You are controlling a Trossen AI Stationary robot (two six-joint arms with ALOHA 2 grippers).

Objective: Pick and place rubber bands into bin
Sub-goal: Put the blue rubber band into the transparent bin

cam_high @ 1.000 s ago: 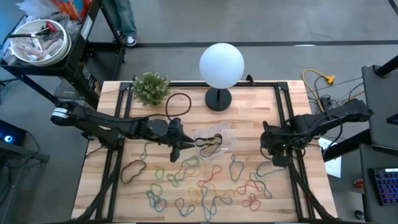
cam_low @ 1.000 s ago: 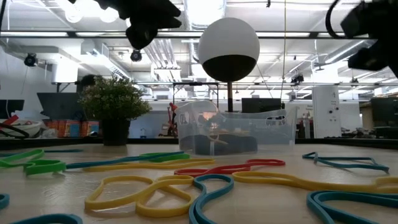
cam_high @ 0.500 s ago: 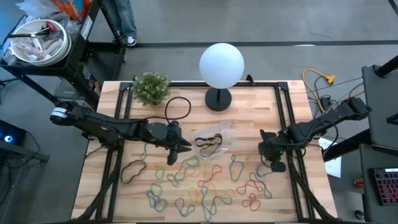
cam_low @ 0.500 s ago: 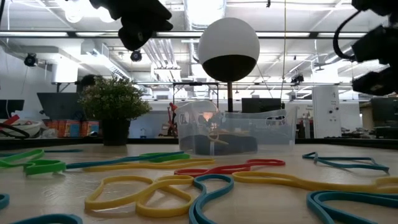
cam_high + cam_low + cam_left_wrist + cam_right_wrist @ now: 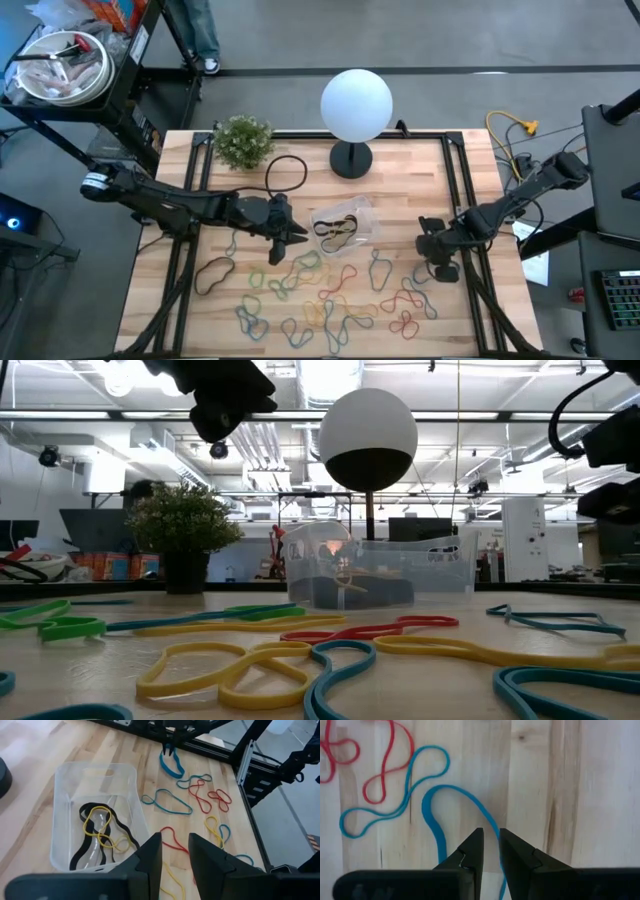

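From where I stand, the right gripper (image 5: 441, 262) is low over the near right part of the table (image 5: 420, 160), its fingers (image 5: 472, 847) standing a narrow gap apart and pointing down at a thick blue band (image 5: 436, 827). One side of that loop passes right by the fingertips, but they have not closed on it and nothing is held. So the step in hand looks like a pick: the right arm lining up on this blue band. The left gripper (image 5: 290, 235) hangs just beside the left edge of the bin (image 5: 368, 212), fingers (image 5: 150, 855) a little apart and empty, looking down at the bin and the bands past it. The bin sits near the middle of the table, in front of the lamp (image 5: 356, 105), and already holds a black band (image 5: 87, 812) and a yellow one (image 5: 102, 835). Most of the rubber bands (image 5: 320, 295) are still scattered on the wood in front of the bin, red, green, yellow, blue and orange, with one black loop (image 5: 287, 170) lying apart at the left of the table. So I'd say the job is barely started. Next, the right fingers would need to settle so the blue strand lies between them, pinch it, lift until the floppy loop hangs clear of the red band (image 5: 380, 775) near it, and carry it over to the bin. The danger is a miss on so thin a strand, or dragging a neighbour along.
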